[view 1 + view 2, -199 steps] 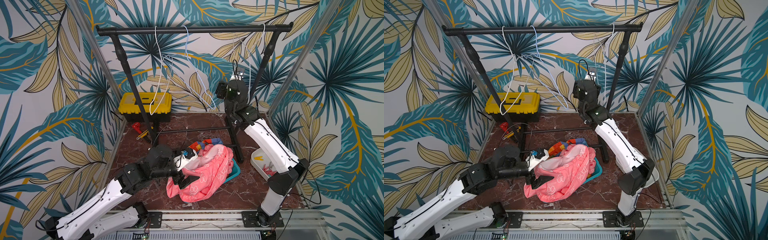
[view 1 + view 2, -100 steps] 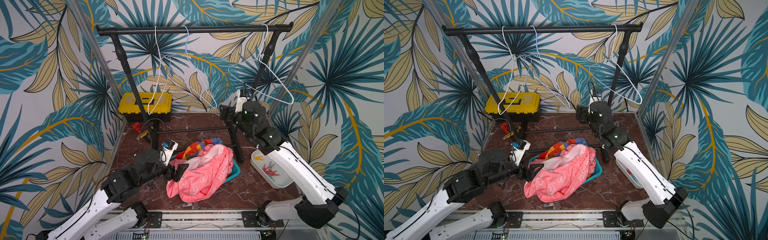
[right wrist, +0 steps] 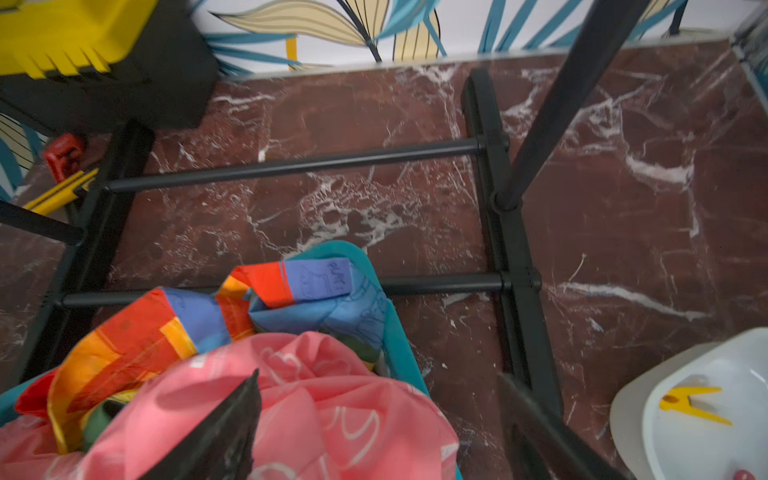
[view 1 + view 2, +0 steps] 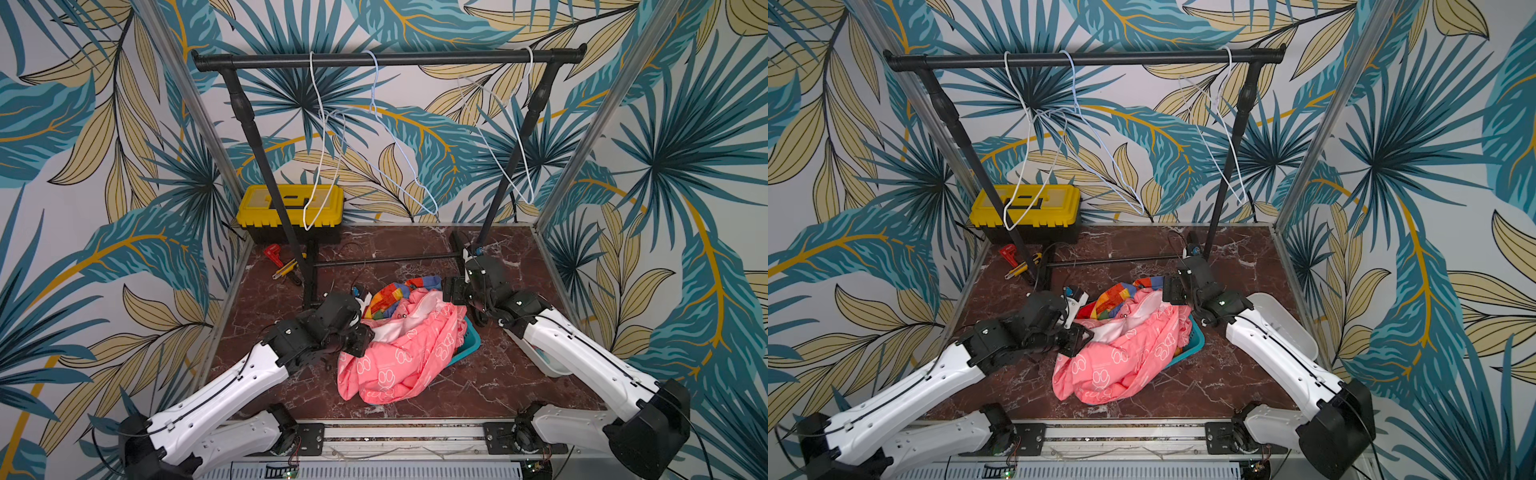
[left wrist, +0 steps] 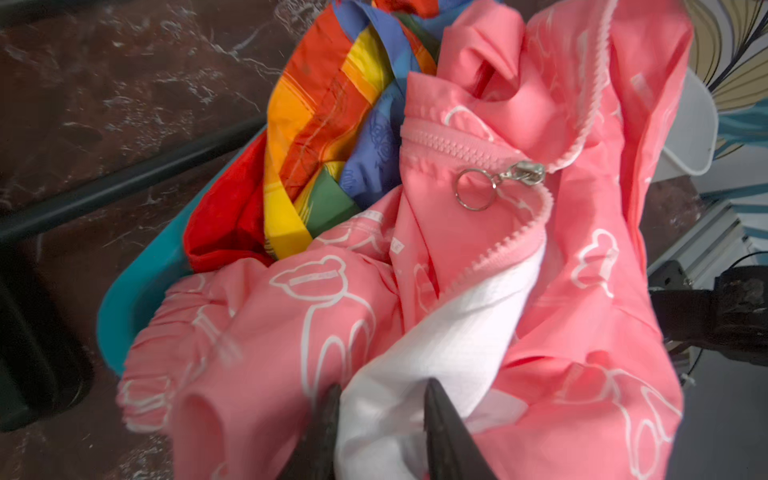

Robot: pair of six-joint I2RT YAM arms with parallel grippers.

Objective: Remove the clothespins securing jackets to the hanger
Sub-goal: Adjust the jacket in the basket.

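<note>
Top views first: I see three pale wire hangers point(image 4: 320, 166) hooked on the black metal garment rail point(image 4: 386, 58) at 12 o'clock, and a yellow-lidded black toolbox point(image 4: 291, 203) at 11 o'clock on the dark red marble tabletop point(image 4: 478, 395). Mid-table, the pink bear-print jacket point(image 4: 399, 353) is heaped over a teal plastic basket point(image 4: 471, 345). The rainbow-striped jacket point(image 4: 390, 297) is bunched at the heap's 12 o'clock. The left gripper point(image 4: 359, 338) is at the heap's 9 o'clock, touching cloth; the right gripper point(image 4: 453, 291) is at its 1 o'clock, by the heap's edge. A white plastic tray point(image 4: 1283, 324) sits at 3 o'clock, partly under the right arm. Left wrist view: the jaws are closing around a fold of the pink jacket's white lining point(image 5: 457, 332). A metal ring zipper pull point(image 5: 473, 193) lies just beyond, with rainbow cloth behind it. Right wrist view: the jaws are released, spread wide over pink cloth, grasping nothing. One yellow plastic clothespin point(image 3: 690, 405) lies in the white tray, apart from the jackets.
</note>
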